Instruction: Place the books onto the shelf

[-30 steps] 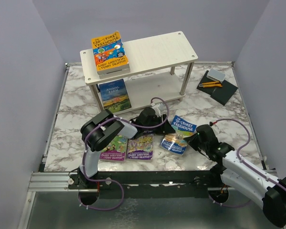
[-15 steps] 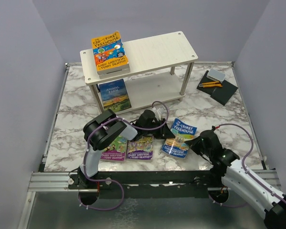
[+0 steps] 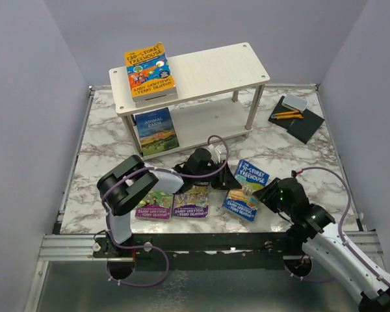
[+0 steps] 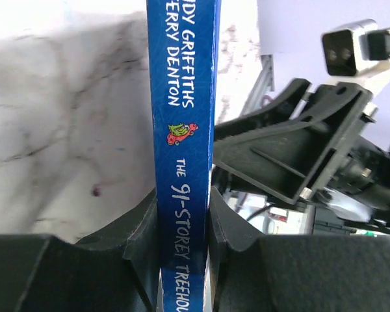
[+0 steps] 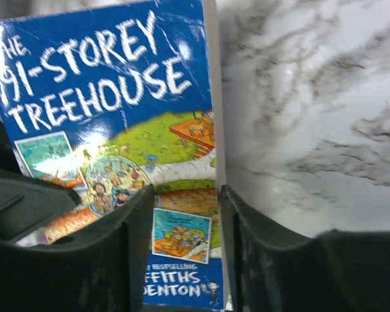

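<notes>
Nearest the arm bases, well in front of the shelf (image 3: 214,68): the right gripper (image 3: 268,195), just beside the right edge of the blue book (image 3: 247,188).
Right jaws: apart and clamping nothing; in the right wrist view one finger (image 5: 127,247) lies over the book's cover and the other sits just off its edge.
Blue book: "The 91-Storey Treehouse", in front of the shelf's right half, tilted up off the marble tabletop (image 3: 104,156), with its cover turned toward the right arm.
Left gripper (image 3: 222,174): on the blue book's left side, between it and the shelf's front edge.
Left jaws: closed on the blue book; in the left wrist view both fingers (image 4: 146,227) press against its spine, which runs straight up between them.
Flat books: two Treehouse paperbacks lie side by side on the tabletop in front of the shelf's left half. They are a purple one (image 3: 192,203) and a green-and-pink one (image 3: 153,209), the latter partly under the left arm.
Lower board of the shelf: "Animal Farm" (image 3: 156,130) at the left end, cover facing forward.
Top board of the shelf: the orange "130-Storey Treehouse" (image 3: 149,71) lies flat at the left end, on top of a small stack whose other covers are hidden.
Right of the shelf: a black pad (image 3: 298,123) carrying pencils and an eraser.
</notes>
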{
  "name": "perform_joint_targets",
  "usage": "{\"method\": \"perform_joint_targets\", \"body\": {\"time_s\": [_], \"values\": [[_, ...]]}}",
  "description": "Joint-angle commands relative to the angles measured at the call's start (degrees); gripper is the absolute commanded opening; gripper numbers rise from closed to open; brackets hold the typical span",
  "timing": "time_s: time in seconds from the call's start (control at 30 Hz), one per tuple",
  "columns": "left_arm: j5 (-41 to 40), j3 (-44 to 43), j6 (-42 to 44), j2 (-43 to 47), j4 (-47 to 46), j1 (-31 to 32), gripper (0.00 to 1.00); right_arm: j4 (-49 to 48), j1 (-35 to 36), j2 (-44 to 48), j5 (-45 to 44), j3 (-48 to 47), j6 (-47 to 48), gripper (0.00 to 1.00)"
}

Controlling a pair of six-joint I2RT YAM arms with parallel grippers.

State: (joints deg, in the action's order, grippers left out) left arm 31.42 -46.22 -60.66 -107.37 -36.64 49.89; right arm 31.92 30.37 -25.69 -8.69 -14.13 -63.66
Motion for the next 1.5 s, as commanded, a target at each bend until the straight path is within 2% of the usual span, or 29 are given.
{"method": "perform_joint_targets", "body": {"time_s": [0.0, 0.23, 0.47, 0.77, 1.13, 1.27, 1.47], "values": [[0.49, 0.28, -2.17, 7.91, -1.06, 0.96, 0.0, -0.28, 0.19, 3.38, 0.11, -4.25, 4.26, 0.52], [-3.14, 0.48, -1.5, 17.86, 1.97, 0.48, 0.0, -2.76, 0.15, 6.35, 3.71, -8.17, 10.27, 0.77], [-6.59, -1.92, 2.17, 29.35, 9.54, 0.13, 0.0, -10.18, 0.21, 6.01, 11.32, -12.01, 16.57, 0.89], [-7.98, -5.99, 3.76, 41.74, 11.71, -0.14, 0.0, -27.56, 0.17, 6.07, 24.58, -13.7, 17.84, 0.9], [-12.67, -7.13, 5.7, 50.23, 11.74, -0.13, 0.0, -46.66, 0.2, 2.12, 40.72, -13.97, 14.89, 0.9], [-15.1, -6.08, 6.29, 52.05, 11.24, -0.1, 0.0, -52.75, 0.16, 0.18, 44.68, -13.63, 11.68, 0.86], [-19.24, -3.64, 7.56, 53.79, 11.33, -0.14, 0.0, -57.3, 0.2, -2.34, 46.95, -14.73, 9.01, 0.72]]}}
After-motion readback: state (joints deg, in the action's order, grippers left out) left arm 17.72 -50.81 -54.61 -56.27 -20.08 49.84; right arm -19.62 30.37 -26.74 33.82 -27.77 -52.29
